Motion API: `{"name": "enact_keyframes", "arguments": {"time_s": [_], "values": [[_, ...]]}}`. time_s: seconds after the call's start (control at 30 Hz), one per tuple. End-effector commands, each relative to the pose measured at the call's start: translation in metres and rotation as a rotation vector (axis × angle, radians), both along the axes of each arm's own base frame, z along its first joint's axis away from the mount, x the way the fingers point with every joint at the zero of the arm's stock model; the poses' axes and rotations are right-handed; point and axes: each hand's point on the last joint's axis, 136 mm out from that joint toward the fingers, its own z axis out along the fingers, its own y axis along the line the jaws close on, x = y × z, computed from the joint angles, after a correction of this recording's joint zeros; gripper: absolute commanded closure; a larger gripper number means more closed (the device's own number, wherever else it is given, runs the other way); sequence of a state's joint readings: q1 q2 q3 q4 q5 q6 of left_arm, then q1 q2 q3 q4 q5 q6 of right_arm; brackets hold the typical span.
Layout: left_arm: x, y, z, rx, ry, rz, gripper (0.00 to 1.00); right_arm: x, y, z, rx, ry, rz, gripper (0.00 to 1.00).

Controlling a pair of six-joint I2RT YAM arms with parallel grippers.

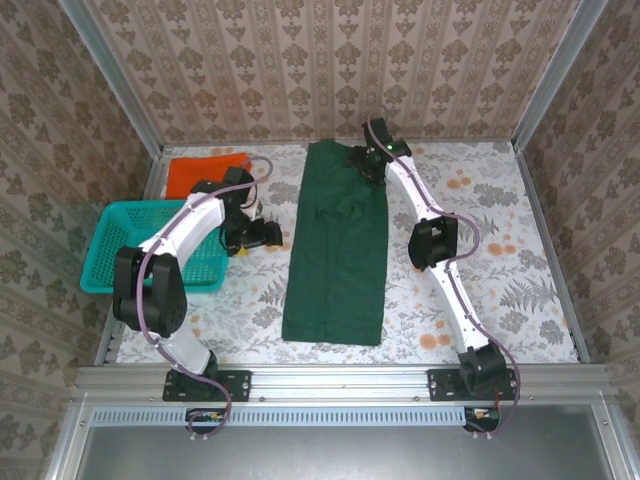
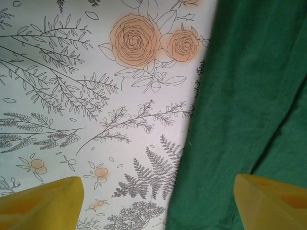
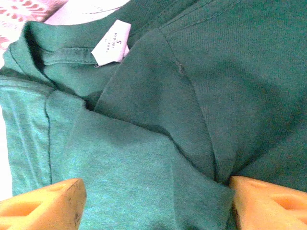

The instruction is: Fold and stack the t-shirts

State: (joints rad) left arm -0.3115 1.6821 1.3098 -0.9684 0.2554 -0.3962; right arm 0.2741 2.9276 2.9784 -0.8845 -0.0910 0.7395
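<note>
Green t-shirt (image 1: 335, 250) lies centre frame, a long narrow strip; orange t-shirt (image 1: 205, 170) waits upper left. Right gripper (image 1: 367, 158) hovers spread over the collar (image 3: 62, 57), left gripper (image 1: 262, 233) spread beside the strip's left edge. Next, probably: pinch the collar end and smooth it flat.

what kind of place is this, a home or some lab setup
Most likely a staged robot test cell, not a home: two white robot arms are bolted to a metal rail, damask-patterned wall panels box in the floral-print table, and a dark green cloth t-shirt lies spread there.
</note>
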Motion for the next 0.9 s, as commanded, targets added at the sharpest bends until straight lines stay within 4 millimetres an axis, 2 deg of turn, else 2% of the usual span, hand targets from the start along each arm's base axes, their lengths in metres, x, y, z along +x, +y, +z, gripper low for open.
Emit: {"name": "enact_keyframes", "arguments": {"time_s": [0.0, 0.17, 0.23, 0.3, 0.53, 0.63, 0.7, 0.8, 0.87], "values": [[0.001, 0.003, -0.002, 0.011, 0.023, -0.01, 0.17, -0.003, 0.011, 0.042, 0.022, -0.051, 0.041, 0.19], [0.001, -0.003, -0.003, 0.004, 0.022, -0.027, 0.17, -0.025, -0.023, 0.119, -0.068, -0.09, 0.042, 0.17], [-0.001, -0.005, -0.005, 0.01, 0.028, -0.04, 0.17, -0.043, -0.042, 0.148, -0.12, -0.082, 0.031, 0.16], [-0.003, -0.008, -0.007, 0.018, 0.034, -0.054, 0.18, -0.061, -0.058, 0.167, -0.142, -0.058, 0.033, 0.16], [-0.003, -0.01, -0.001, 0.041, 0.002, -0.075, 0.19, -0.14, -0.129, 0.213, -0.202, 0.077, 0.057, 0.17], [-0.003, -0.008, 0.001, 0.045, -0.005, -0.071, 0.19, -0.176, -0.151, 0.232, -0.233, 0.122, 0.091, 0.16], [-0.004, -0.009, 0.003, 0.042, -0.01, -0.07, 0.19, -0.193, -0.158, 0.242, -0.15, 0.16, 0.095, 0.17], [-0.004, -0.012, 0.003, 0.027, -0.011, -0.074, 0.2, -0.226, -0.192, 0.263, -0.207, 0.189, 0.029, 0.16], [-0.005, -0.014, 0.004, 0.016, -0.009, -0.076, 0.21, -0.251, -0.205, 0.276, -0.177, 0.199, 0.001, 0.17]]}}
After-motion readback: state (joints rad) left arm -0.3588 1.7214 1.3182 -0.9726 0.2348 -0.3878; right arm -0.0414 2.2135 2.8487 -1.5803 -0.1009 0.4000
